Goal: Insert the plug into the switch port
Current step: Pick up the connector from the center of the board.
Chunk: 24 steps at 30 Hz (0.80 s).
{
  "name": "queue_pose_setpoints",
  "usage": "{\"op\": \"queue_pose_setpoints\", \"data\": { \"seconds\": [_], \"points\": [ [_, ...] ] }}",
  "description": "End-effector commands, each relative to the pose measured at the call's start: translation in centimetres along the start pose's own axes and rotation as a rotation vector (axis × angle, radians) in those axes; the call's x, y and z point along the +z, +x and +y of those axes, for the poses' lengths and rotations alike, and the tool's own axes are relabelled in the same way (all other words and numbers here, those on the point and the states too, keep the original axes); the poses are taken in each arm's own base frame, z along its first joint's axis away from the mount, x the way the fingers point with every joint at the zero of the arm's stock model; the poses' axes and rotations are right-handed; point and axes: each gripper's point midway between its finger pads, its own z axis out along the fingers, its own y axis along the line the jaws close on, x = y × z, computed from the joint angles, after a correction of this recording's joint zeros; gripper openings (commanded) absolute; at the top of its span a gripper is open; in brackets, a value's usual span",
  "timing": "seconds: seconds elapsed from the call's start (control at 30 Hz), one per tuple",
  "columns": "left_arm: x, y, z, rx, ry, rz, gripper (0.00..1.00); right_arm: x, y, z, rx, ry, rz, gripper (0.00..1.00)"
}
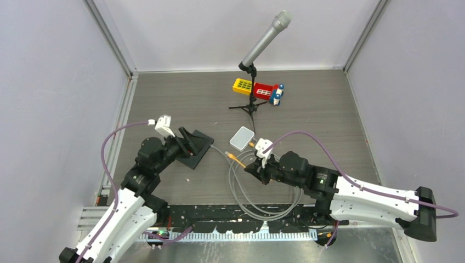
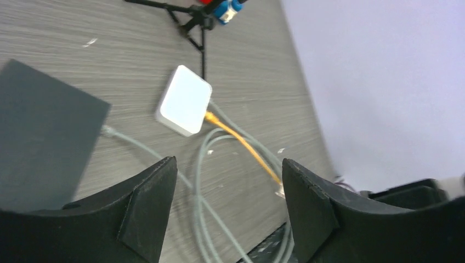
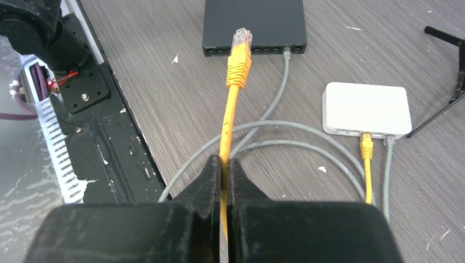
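The right jaws are pinched fully shut on the yellow cable (image 3: 224,137), gripping it some way behind its plug (image 3: 239,52), so a free length of cable stands out ahead of them. That length runs almost straight forward from the jaws, leaning a little to the right, with the plug's clear tip leading.

Directly ahead of the plug lies the black switch (image 3: 252,19), flat on the tabletop (image 3: 164,82), its port row (image 3: 247,50) facing the jaws. The plug's long axis is nearly square to that face. From above, bare tabletop shows between tip and switch, so the plug is not yet seated. A grey cable (image 3: 272,107) already fills a port just right of the plug's line.

Off to the right sits a white box (image 3: 366,104) holding the yellow cable's other end.

The left jaws stand wide open and empty, high above the table, not placed to brace the switch.
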Motion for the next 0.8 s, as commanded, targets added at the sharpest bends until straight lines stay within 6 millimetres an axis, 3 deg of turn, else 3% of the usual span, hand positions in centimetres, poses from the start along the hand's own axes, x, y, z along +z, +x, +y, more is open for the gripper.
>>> {"op": "queue_pose_setpoints", "data": {
  "seconds": [0.0, 0.27, 0.43, 0.77],
  "points": [
    [-0.9, -1.8, -3.7, -0.186, 0.185, -0.098, 0.73, -1.0, -3.8, -0.3, 0.04, 0.024, -0.174, 0.01],
    [-2.1, -3.3, -6.6, -0.277, 0.336, -0.148, 0.77, -3.7, -8.8, 0.0, 0.098, -0.006, -0.401, 0.0],
    [-2.4, -5.0, -9.8, -0.274, 0.477, -0.16, 0.78, -5.6, -11.0, 0.1, 0.117, -0.021, -0.497, 0.0],
    [-3.0, -7.1, -14.8, -0.218, 0.722, -0.15, 0.78, -6.9, -11.4, -0.1, 0.139, -0.021, -0.562, 0.0]
  ]
}}
